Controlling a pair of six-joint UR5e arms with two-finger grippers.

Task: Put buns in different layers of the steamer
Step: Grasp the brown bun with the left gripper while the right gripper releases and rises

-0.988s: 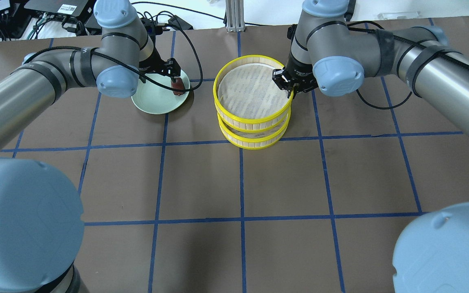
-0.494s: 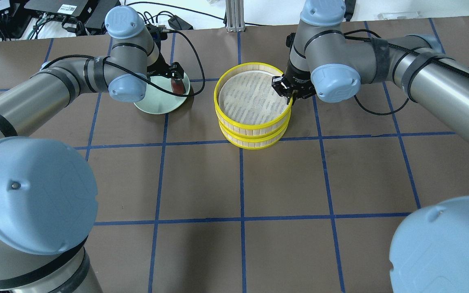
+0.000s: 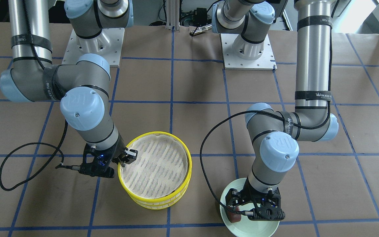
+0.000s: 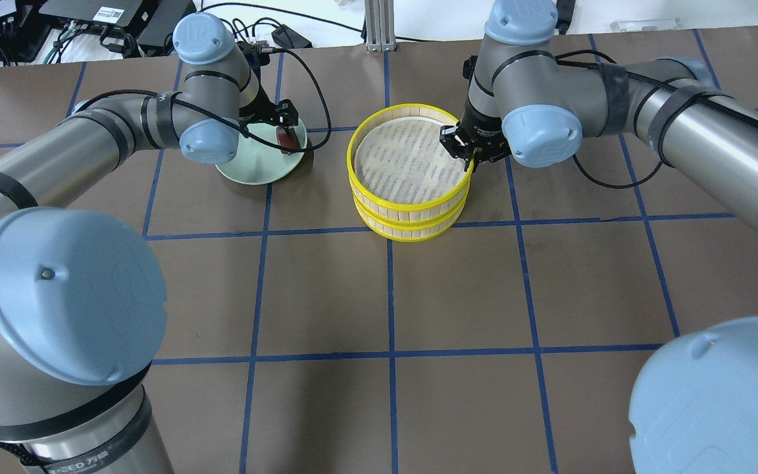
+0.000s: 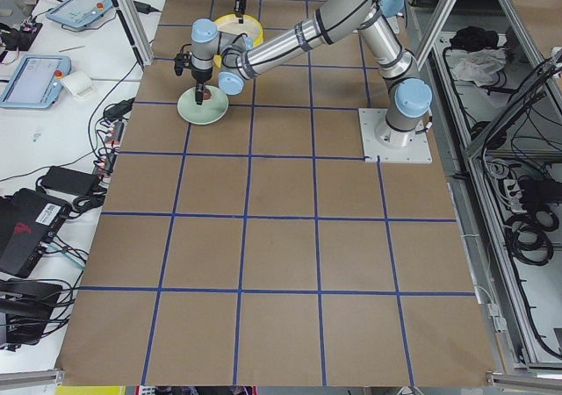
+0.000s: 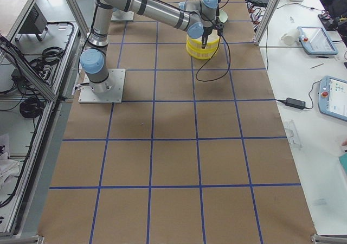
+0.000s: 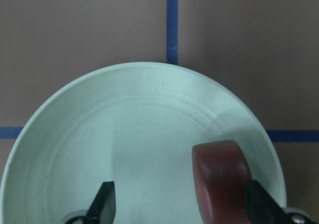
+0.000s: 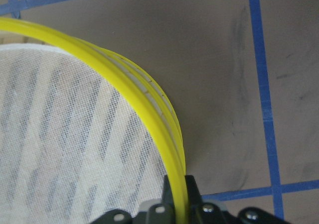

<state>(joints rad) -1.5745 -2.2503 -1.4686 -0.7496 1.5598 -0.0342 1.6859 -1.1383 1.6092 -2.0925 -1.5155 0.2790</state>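
Steamer (image 4: 408, 209): two yellow-rimmed trays, stacked, white cloth bottom. Reddish-brown bun (image 7: 222, 181) lies on green plate (image 7: 124, 134), near rim.

You have bright, even light from above in all views, soft faint arm shadows on the table (image 4: 326, 296), a pale sheen along the right arm (image 4: 721, 141), and slightly soft fingers (image 7: 105, 203) in the left wrist view

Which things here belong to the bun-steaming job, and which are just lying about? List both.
Job: top steamer tray, lower steamer tray, reddish-brown bun, pale green plate holding the bun, left gripper, right gripper.
Lying about: table, tablet on the side bench.
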